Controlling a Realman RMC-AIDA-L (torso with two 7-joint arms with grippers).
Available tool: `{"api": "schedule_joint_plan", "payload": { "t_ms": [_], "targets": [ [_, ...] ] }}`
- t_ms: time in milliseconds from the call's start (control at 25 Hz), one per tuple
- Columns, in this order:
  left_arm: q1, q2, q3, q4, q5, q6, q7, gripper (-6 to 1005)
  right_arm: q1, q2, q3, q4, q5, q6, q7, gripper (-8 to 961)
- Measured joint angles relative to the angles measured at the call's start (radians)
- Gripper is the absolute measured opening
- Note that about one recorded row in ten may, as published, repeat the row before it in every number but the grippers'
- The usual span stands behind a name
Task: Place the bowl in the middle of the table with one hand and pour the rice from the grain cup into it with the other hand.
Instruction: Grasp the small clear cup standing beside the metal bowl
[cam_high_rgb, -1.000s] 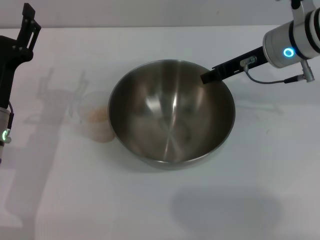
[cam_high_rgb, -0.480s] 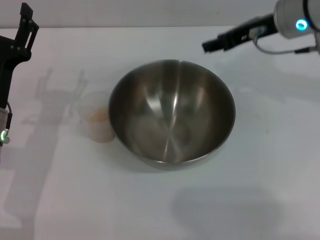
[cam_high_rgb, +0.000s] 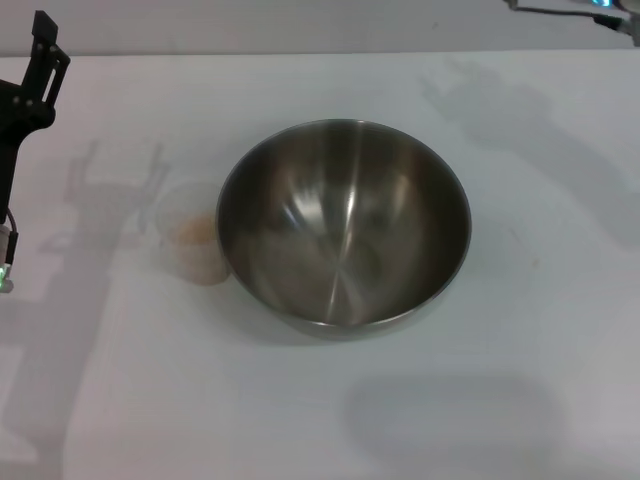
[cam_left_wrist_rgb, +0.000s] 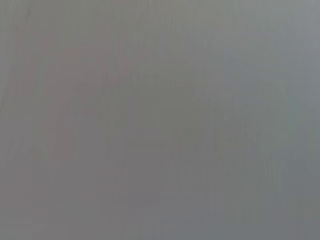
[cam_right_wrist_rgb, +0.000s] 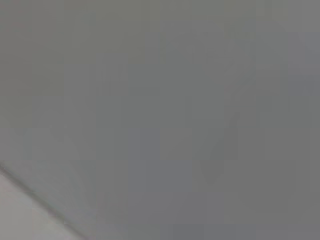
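White table (cam_high_rgb: 330, 420) bears bowl (cam_high_rgb: 343, 225); left pincer (cam_high_rgb: 40, 50) raised, open.

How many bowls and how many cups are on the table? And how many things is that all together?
Steel bowls: 1, the bowl in the middle of the table.
Plastic cups: 1, the grain cup beside the bowl, with rice in it.
Total: 2 things on the table.

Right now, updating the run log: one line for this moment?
bowl: mid-table, empty | grain cup: beside it, rice unpoured | left gripper: raised, far-left
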Motion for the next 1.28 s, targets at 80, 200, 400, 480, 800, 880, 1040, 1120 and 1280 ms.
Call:
{"api": "schedule_joint_plan", "payload": {
  "t_ms": [80,200,400,480,800,880,1040,1120,1280],
  "targets": [
    [0.000,0.000,0.000,0.000,0.000,0.000,0.000,843,-0.019,0.000,-0.028,0.001,-0.002,-0.069,0.000,476],
    [0.006,0.000,0.000,0.003,-0.002,0.006,0.000,843,-0.075,0.002,-0.100,0.022,0.002,-0.290,0.000,477],
    [0.016,0.001,-0.004,0.001,-0.003,0.007,0.000,844,-0.153,0.003,-0.242,0.107,0.009,-0.690,0.005,589],
    [0.016,0.001,-0.006,0.002,-0.003,0.007,0.000,844,-0.174,0.002,-0.335,0.200,0.009,-0.948,0.009,681],
    [0.020,-0.001,-0.010,0.009,-0.004,0.000,0.000,844,-0.132,0.002,-0.555,0.734,0.010,-1.769,0.393,792],
    [0.026,-0.001,-0.009,0.009,-0.004,0.005,0.000,844,-0.112,-0.001,-0.554,0.858,0.008,-1.870,0.548,792],
    [0.047,-0.001,-0.003,0.009,-0.002,0.008,0.000,843,-0.086,-0.005,-0.546,1.045,0.005,-1.952,0.752,792],
    [0.058,-0.001,0.001,0.009,0.000,0.009,0.000,843,-0.085,-0.006,-0.546,1.097,0.001,-1.969,0.775,792],
    [0.099,-0.002,0.029,0.010,0.005,0.011,0.001,843,-0.093,-0.004,-0.546,1.157,0.002,-2.002,0.775,792]
  ]
}}
